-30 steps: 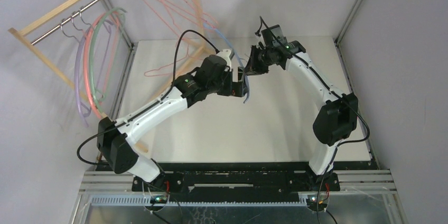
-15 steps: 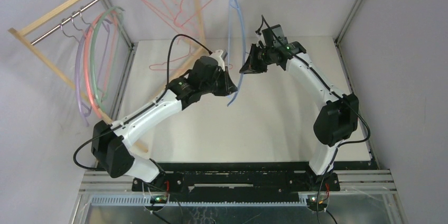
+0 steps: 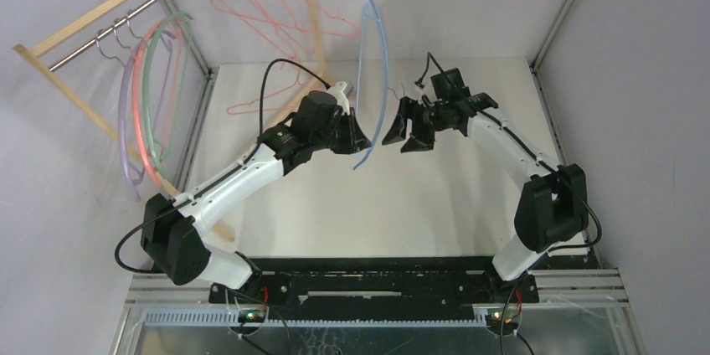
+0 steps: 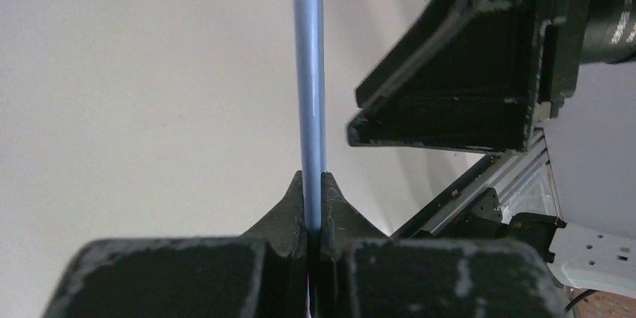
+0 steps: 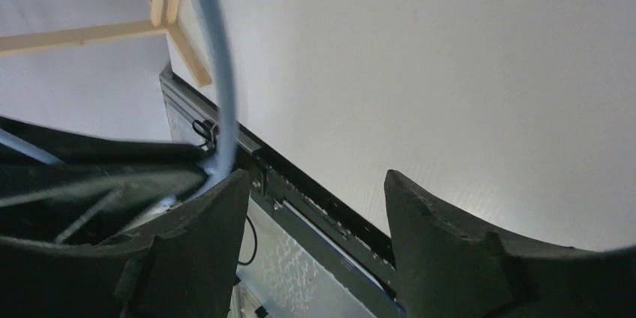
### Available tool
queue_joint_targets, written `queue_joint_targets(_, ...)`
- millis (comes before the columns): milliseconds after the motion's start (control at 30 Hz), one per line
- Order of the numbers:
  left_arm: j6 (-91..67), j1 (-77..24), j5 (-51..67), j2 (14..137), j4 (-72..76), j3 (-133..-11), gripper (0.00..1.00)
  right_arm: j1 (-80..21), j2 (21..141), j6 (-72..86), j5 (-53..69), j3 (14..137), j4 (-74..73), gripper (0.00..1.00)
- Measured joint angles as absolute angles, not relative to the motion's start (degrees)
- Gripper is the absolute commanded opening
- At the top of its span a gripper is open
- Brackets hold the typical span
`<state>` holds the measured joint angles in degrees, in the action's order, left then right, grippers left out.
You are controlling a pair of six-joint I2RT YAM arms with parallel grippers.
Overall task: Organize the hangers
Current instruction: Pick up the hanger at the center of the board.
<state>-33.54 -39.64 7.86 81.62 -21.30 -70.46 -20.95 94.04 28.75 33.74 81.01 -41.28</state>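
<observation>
A blue hanger [image 3: 381,54] stands nearly upright above the table's middle, and my left gripper [image 3: 362,141] is shut on its lower end. In the left wrist view its rod [image 4: 309,70] rises straight out of the closed left gripper [image 4: 313,202]. My right gripper [image 3: 403,132] is open just to the right of the hanger, with nothing between its fingers. In the right wrist view the blue hanger [image 5: 218,70] passes outside the left finger of the right gripper [image 5: 316,202]. Lilac, green and pink hangers [image 3: 149,112] hang on the rod. Pink wire hangers [image 3: 266,5] hang further along it.
The wooden rack [image 3: 77,27] with its metal rod [image 3: 126,18] stands tilted at the left back, one leg [image 3: 311,12] reaching toward the table's middle. One pink wire hanger [image 3: 266,105] hangs over the table behind my left arm. Walls close in on both sides.
My left gripper closed on the blue hanger and swung it upright. My right gripper has opened, let go of the hanger and drawn back to the right.
</observation>
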Motion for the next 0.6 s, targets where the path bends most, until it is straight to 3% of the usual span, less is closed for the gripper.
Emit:
queue_joint_targets(300, -32.7, -37.8, 11.2, 81.6, -21.8, -70.0, 0.00, -13.9, 85.7, 32.6, 38.8, 64.9, -29.8, 0.74)
queue_joint_targets(600, -32.6, -37.8, 20.1, 81.6, -21.8, -70.6, 0.00, -9.0, 84.2, 53.3, 43.0, 50.8, 9.0, 0.73)
